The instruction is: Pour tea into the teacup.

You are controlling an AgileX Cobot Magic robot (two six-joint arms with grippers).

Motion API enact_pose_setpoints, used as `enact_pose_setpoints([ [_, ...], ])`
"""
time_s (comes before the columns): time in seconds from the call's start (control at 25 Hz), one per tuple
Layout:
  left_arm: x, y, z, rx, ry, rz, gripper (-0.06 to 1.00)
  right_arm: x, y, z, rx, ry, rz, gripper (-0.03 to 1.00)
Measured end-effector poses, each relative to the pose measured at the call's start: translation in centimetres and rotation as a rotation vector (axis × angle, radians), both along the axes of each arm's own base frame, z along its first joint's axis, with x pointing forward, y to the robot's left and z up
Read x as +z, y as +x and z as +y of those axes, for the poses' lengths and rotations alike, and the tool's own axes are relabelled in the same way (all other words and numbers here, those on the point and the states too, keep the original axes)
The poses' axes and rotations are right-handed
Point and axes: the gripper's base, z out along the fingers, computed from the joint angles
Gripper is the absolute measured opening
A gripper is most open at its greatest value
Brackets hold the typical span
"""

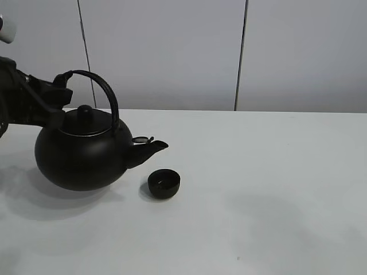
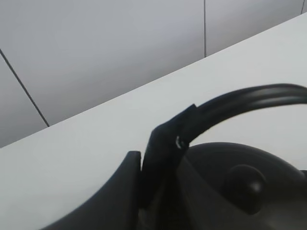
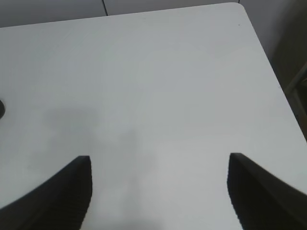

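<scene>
Teacup (image 1: pixel 164 183) sits left of centre on the table (image 1: pixel 275 172), about midway between the back edge and the front of the view. Can't tell if there's tea in it. Kettle (image 1: pixel 83 154) is just beside it toward the left edge, roughly level, spout aimed at the cup, no stream visible. Your left gripper (image 1: pixel 63 83) is clamped on the kettle handle. Right gripper (image 3: pixel 158 160) is spread wide and empty, over bare table. My read: grasp done, tilt and pour not yet done.
</scene>
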Motion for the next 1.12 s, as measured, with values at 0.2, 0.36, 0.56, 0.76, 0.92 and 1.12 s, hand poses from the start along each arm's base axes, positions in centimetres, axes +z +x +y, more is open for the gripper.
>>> enact_pose_setpoints([
  [0.2, -0.6, 0.5, 0.0, 0.017, 0.005, 0.023, 0.13, 0.0, 0.0, 0.0, 0.0, 0.0, 0.0, 0.53],
  [0.36, -1.4, 0.9, 0.0, 0.022, 0.018, 0.057, 0.13, 0.0, 0.0, 0.0, 0.0, 0.0, 0.0, 0.53],
  [0.56, -2.2, 1.3, -0.1, 0.022, 0.025, 0.081, 0.13, 0.0, 0.0, 0.0, -0.001, -0.001, 0.0, 0.53],
  [0.76, -2.7, 1.4, -0.1, 0.024, 0.033, 0.101, 0.13, 0.0, 0.0, 0.0, 0.0, -0.001, -0.002, 0.53],
  [0.92, -2.4, 1.7, -0.2, 0.021, 0.036, 0.086, 0.13, 0.0, 0.0, 0.0, 0.0, -0.001, -0.002, 0.53],
  [1.12, -1.9, 2.2, -0.4, 0.016, 0.044, 0.056, 0.13, 0.0, 0.0, 0.0, 0.0, -0.001, -0.002, 0.53],
])
